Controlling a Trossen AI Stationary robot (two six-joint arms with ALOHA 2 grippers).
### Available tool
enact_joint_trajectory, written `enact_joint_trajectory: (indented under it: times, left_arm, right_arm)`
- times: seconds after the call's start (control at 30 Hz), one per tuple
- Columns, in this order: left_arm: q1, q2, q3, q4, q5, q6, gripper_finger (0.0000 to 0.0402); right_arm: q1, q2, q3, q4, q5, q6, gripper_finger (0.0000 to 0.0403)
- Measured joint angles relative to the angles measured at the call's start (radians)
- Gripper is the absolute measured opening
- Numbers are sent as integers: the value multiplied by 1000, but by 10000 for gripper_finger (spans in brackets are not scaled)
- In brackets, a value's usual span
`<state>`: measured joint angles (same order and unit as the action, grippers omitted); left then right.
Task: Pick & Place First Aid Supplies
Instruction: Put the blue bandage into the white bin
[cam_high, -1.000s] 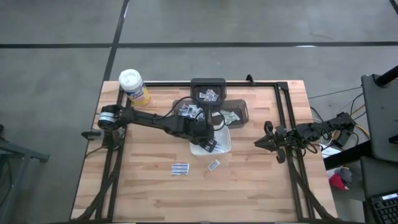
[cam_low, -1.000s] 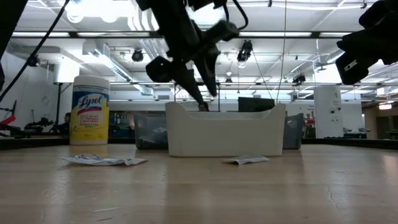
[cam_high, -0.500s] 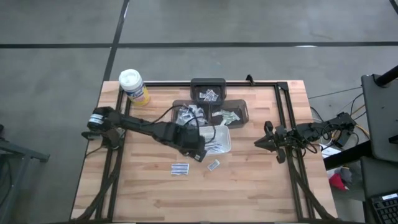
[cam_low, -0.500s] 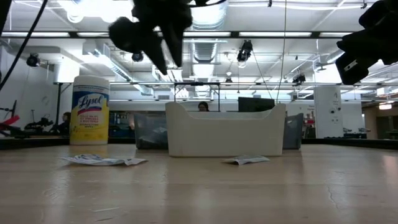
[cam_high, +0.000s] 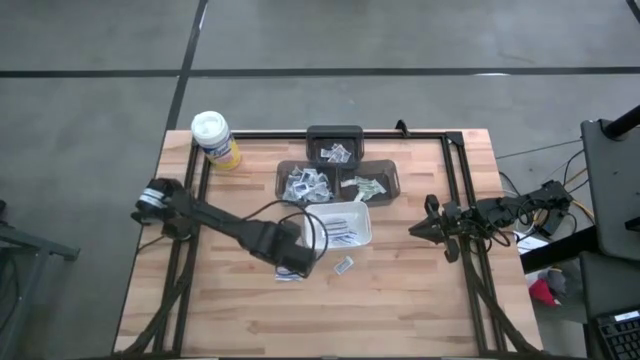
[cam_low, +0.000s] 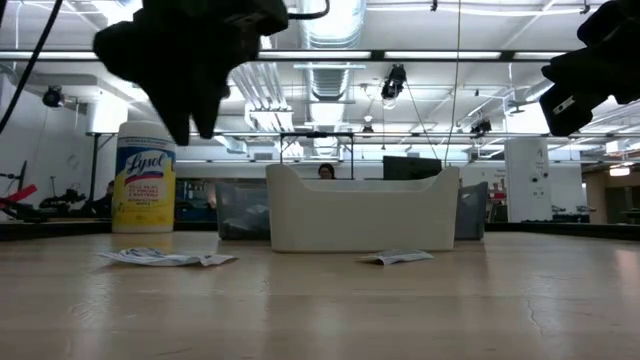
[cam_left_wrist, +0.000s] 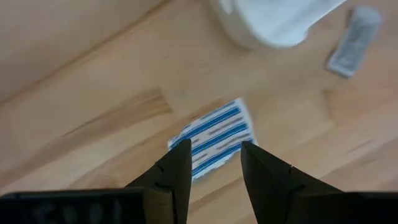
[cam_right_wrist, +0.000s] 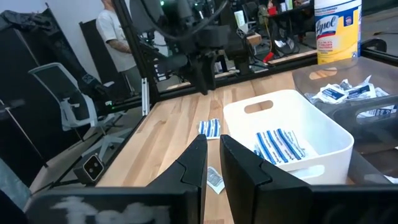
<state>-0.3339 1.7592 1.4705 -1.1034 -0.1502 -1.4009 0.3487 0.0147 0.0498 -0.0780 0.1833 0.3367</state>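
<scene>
My left gripper (cam_high: 291, 262) (cam_left_wrist: 216, 148) hangs open above the table, near of the white tray (cam_high: 366, 232), its fingers pointing down. A white packet with blue stripes (cam_left_wrist: 214, 138) (cam_high: 289, 274) lies flat on the wood right below, showing between the fingertips. A small grey packet (cam_high: 343, 265) (cam_low: 398, 257) lies flat to its right. More striped packets (cam_right_wrist: 278, 144) lie inside the tray. My right gripper (cam_high: 418, 230) (cam_right_wrist: 212, 138) waits at the table's right edge, fingers close together.
Three dark bins of packets (cam_high: 333, 148) (cam_high: 305, 183) (cam_high: 368, 183) sit beyond the white tray. A yellow canister with a white lid (cam_high: 215, 138) (cam_low: 146, 178) stands at the far left corner. A person (cam_right_wrist: 118, 31) is beyond the table. Bare wood lies along the near edge (cam_high: 320, 320).
My left gripper has swung from over the white tray toward the table's near left, stopping over the striped packet on the wood. The packets on the table have stayed put.
</scene>
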Motion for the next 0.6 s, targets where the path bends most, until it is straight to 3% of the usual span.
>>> enact_joint_trajectory:
  times: [0.6]
  left_arm:
    - [-31,-11,-203,39,73,-62,131]
  right_arm:
    - [0,0,0,0,2,4,43]
